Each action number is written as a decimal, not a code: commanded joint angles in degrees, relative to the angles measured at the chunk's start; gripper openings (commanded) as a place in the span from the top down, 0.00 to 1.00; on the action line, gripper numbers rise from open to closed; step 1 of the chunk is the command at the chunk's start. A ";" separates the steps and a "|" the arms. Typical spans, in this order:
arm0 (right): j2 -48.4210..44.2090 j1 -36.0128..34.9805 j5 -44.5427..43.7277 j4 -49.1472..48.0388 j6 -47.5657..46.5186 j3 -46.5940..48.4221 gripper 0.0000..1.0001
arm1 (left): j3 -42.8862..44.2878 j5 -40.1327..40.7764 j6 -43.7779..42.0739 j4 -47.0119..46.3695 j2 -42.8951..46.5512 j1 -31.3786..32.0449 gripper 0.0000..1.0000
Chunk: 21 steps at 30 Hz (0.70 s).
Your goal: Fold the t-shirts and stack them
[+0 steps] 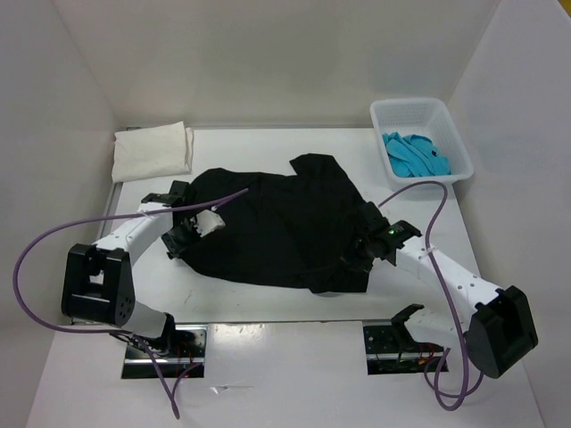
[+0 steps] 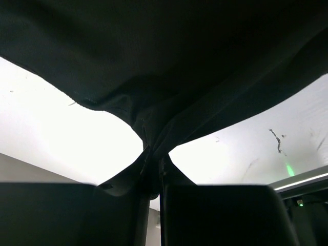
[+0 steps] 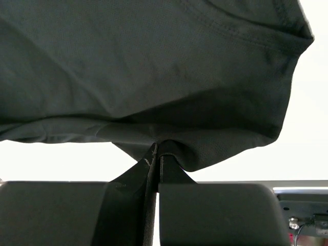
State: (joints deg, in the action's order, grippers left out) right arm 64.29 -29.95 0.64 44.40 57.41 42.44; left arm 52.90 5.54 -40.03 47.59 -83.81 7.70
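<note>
The left gripper (image 2: 154,177) is squeezed shut on a bit of the black shirt (image 1: 277,223). The cloth goes down between its jaws and spreads out wide above them. The right gripper (image 3: 155,171) is squeezed shut on another bit of the same shirt, and the cloth fans out in front of its jaws the same way.

The shirt lies between the two grippers. It is spread out wide with a few soft folds, and most of it is past the jaws on the far side. A folded white shirt (image 1: 152,150) sits well beyond the left jaws.

I think the job now is to pull the black shirt flat for a fold. To do it well, both grippers should grip hard, lift together and move at the same speed. That way the cloth goes smooth and does not slip out or twist.
</note>
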 commanded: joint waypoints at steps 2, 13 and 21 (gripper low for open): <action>2.49 3.14 -1.35 -3.88 -1.77 2.38 1.00 | 4.65 -1.94 1.97 2.50 -0.90 -0.15 0.87; 19.89 12.64 -2.84 -8.80 -13.90 15.47 1.00 | 14.86 -3.08 3.73 0.66 -12.25 -2.78 0.87; 28.34 13.70 -1.27 -10.74 -17.67 18.56 1.00 | 18.02 -2.30 6.27 0.13 -15.68 -2.78 0.59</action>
State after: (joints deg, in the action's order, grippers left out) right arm 92.14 -16.84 -0.64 36.03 42.44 57.98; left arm 67.85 3.36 -36.01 47.48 -98.76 4.97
